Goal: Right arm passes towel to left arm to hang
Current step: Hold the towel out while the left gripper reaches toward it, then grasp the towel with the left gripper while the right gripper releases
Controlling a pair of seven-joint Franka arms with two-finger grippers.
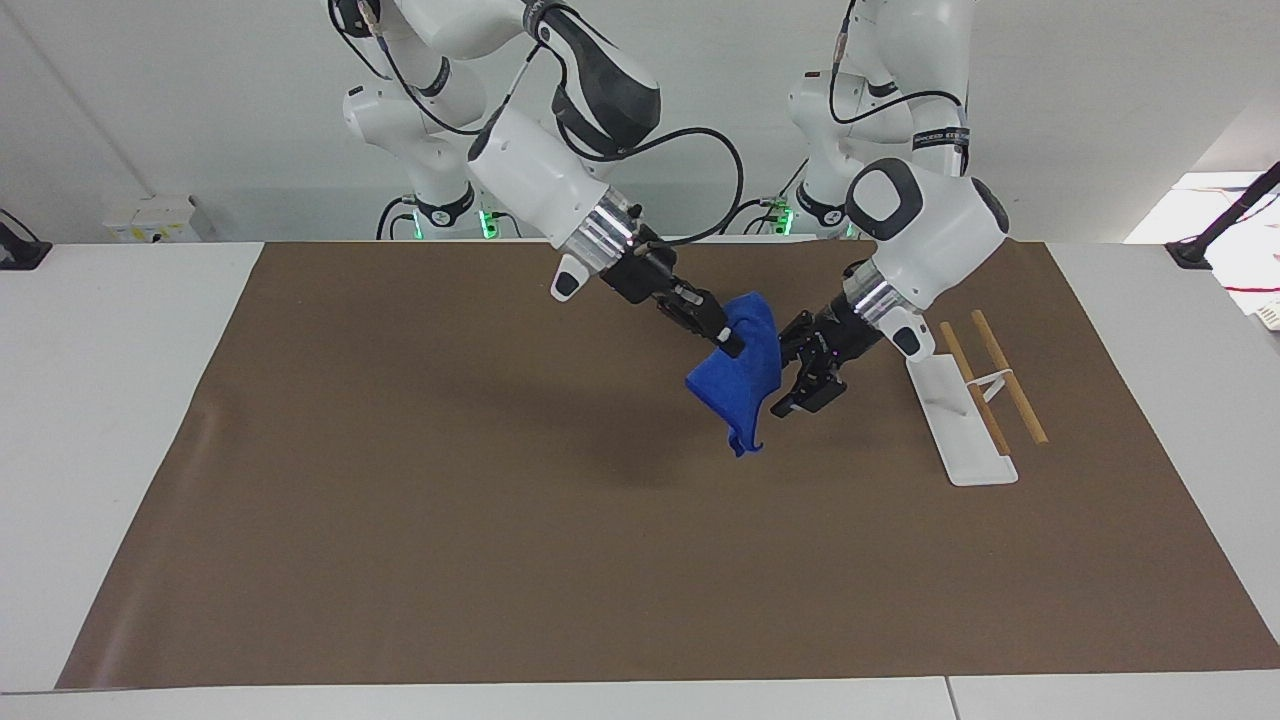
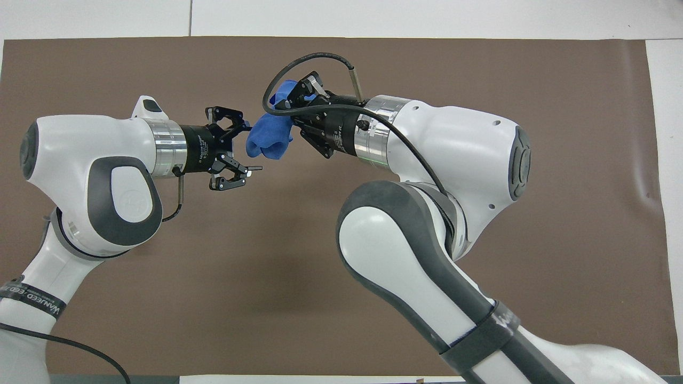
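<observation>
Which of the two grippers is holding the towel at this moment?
The right gripper, shut on the blue towel hanging in the air over the mat. The left gripper is open beside the towel, not yet gripping it.

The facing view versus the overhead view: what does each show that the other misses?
Only the facing view shows the white rack, its wooden rails, and the towel hanging clear above the brown mat. Both views show the left claw spread open beside the towel's edge. Both show the right claw gripping the towel.
</observation>
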